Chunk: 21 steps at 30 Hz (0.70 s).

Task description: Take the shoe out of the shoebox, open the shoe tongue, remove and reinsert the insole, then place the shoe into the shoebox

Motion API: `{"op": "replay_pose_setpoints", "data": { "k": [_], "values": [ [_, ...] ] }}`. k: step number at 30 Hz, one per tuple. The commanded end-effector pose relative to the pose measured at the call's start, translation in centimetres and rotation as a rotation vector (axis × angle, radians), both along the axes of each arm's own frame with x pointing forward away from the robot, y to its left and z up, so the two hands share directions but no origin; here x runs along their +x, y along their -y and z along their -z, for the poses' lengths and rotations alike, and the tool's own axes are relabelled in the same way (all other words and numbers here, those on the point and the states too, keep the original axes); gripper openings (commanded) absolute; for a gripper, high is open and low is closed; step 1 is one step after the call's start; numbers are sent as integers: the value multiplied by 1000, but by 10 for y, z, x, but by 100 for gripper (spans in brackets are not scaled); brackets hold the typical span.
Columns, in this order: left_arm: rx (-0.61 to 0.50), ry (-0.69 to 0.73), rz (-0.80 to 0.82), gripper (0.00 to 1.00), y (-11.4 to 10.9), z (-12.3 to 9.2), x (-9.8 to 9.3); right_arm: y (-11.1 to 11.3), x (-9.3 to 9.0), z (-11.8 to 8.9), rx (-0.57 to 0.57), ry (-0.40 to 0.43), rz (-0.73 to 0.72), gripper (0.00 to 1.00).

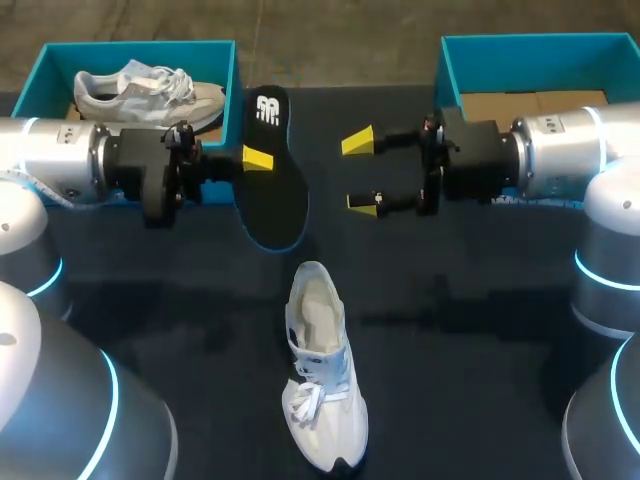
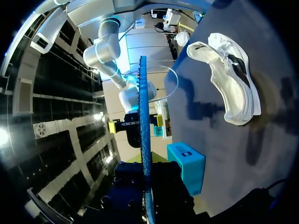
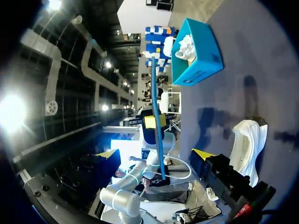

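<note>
1. Clamped in the left gripper by its left edge: the insole, black with a blue rim, held above the table and edge-on from the left wrist.
2. Right gripper: fingers wide apart with nothing between them, just right of the insole and facing it.
3. On the table, nearer than the insole and slightly to its right: the white shoe, touching neither gripper.
4. Long axis of the shoe running far to near, with the heel and gaping mouth at the far end and the toe at the near end.
5. Much the same axis for the insole: narrow printed end far, broad end near. Apparently already lined up with the shoe, so little turning should be called for, mainly laying it flat and bringing it nearward and down to the mouth.
6. Judged stage: insole out, reinsertion not yet done.
7. Left arm still having the insole in hand and sitting just beyond the shoe's heel end. Right gripper free, about to take the insole from the left gripper.
8. At the far right, the blue far-right shoebox with brown card inside — the likely final home for the shoe.
9. At the far left, a far-left shoebox holding a second shoe.
</note>
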State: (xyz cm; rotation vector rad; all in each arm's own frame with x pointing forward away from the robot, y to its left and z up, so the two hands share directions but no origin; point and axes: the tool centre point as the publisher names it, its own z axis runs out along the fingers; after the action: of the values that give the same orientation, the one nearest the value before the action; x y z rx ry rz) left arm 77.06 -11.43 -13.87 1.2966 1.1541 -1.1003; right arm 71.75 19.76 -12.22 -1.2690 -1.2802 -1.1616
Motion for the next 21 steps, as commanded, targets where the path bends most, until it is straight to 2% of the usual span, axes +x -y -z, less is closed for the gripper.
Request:
{"op": "replay_pose_setpoints", "data": {
  "k": [1, 8, 21],
  "values": [
    [-9, 5, -5, 0, 8, 4, 5, -4, 0, -1, 9, 19, 3, 100],
    [-20, -2, -13, 0, 19, 2, 7, -19, -5, 0, -9, 59, 0, 100],
    [-28, 0, -18, 0, 33, 5, 10, -48, -10, 3, -38, 73, 6, 100]
  ]
}}
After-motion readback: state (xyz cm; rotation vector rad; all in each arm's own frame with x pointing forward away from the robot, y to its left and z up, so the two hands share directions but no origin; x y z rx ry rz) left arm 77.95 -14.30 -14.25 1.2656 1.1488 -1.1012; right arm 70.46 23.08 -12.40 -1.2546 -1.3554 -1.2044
